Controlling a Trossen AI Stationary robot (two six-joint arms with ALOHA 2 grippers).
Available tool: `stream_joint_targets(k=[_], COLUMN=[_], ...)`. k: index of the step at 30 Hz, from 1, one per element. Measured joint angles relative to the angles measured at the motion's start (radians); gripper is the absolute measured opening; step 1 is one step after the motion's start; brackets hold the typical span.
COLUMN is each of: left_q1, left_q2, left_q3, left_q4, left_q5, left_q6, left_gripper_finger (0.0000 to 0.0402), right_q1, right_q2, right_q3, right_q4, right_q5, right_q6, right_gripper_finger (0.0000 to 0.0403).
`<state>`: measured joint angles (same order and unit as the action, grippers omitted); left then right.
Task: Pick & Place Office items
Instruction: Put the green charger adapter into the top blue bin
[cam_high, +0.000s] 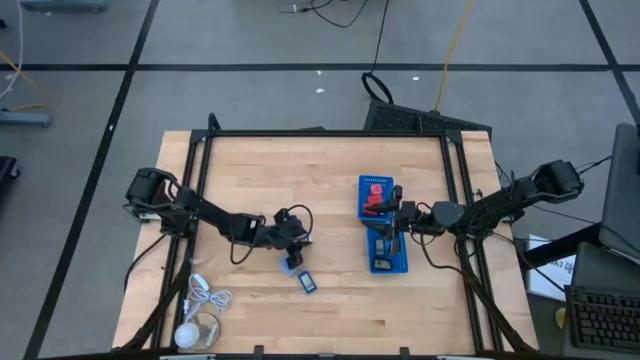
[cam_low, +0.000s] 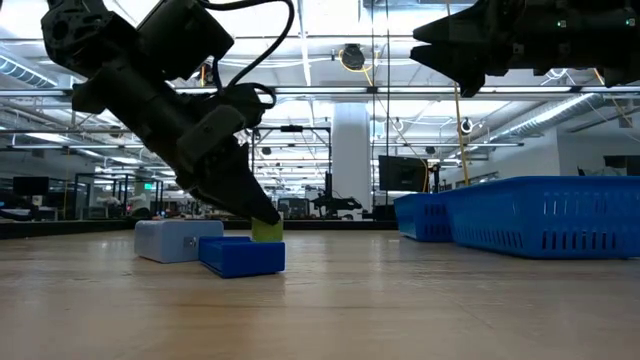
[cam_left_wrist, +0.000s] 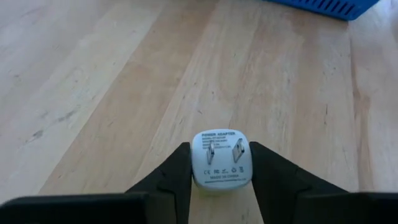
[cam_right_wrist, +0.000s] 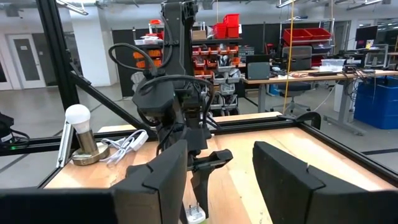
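Observation:
My left gripper (cam_high: 297, 237) is at the table's middle, shut on a small white power adapter (cam_left_wrist: 222, 158) whose two metal prongs face the wrist camera. Just nearside of it, a pale grey-blue block (cam_high: 290, 265) and a blue block (cam_high: 308, 283) lie flat on the wood; in the low view the blue block (cam_low: 242, 256) stands in front of the gripper's tips. My right gripper (cam_right_wrist: 221, 177) is open and hangs above the blue trays (cam_high: 384, 262), touching nothing. Red items lie in the back tray and dark items in the near one. My left gripper pinches the white power adapter by two opposite side faces (cam_left_wrist: 198, 163), one finger (cam_left_wrist: 177, 177) on each side. The fingers slant down from the table's left. The adapter sits low over the wood; the blue block hides whether it touches the table.
A coiled white cable (cam_high: 208, 298) and a round white object (cam_high: 190, 334) sit at the near left corner. Blue trays (cam_low: 540, 215) stand on the table's right side. A black frame (cam_high: 330, 133) borders the table. Bare wood (cam_high: 330, 320) lies between the blocks and the near edge.

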<state>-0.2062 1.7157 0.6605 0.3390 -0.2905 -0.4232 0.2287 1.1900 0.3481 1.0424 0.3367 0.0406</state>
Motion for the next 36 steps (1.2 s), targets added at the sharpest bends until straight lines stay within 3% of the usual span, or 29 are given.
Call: stream_joint_targets(k=[5, 10, 13, 16, 24, 27, 30, 36], left_q1=[0.006, 0.003, 0.002, 0.001, 0.003, 0.003, 0.003, 0.003], left_q2=[0.000, 0.000, 0.000, 0.000, -0.002, -0.002, -0.002, 0.000], left_q3=[0.000, 0.000, 0.000, 0.000, 0.000, 0.001, 0.001, 0.000], left_q4=[0.040, 0.087, 0.103, 0.108, 0.120, 0.120, 0.120, 0.106], left_q5=[0.002, 0.009, 0.031, 0.031, 0.096, 0.132, 0.134, 0.134], left_q6=[0.000, 0.001, 0.001, 0.000, 0.018, 0.047, 0.056, 0.060], left_gripper_finger=[0.0130, 0.0176, 0.0182, 0.0154, 0.0025, 0.0020, 0.0050, 0.0170], right_q1=[0.000, 0.000, 0.000, 0.000, 0.000, 0.000, 0.000, 0.000], right_q2=[0.000, 0.000, 0.000, 0.000, 0.000, 0.000, 0.000, 0.000], right_q3=[0.000, 0.000, 0.000, 0.000, 0.000, 0.000, 0.000, 0.000], right_q4=[0.000, 0.000, -0.001, -0.001, -0.001, -0.001, -0.001, -0.007], right_q5=[0.000, 0.002, 0.002, 0.002, 0.002, 0.002, 0.002, 0.002], right_q6=[0.000, 0.000, 0.000, 0.000, 0.000, 0.000, 0.000, 0.000], right_gripper_finger=[0.0171, 0.0171, 0.0171, 0.0171, 0.0171, 0.0171, 0.0171, 0.0171])
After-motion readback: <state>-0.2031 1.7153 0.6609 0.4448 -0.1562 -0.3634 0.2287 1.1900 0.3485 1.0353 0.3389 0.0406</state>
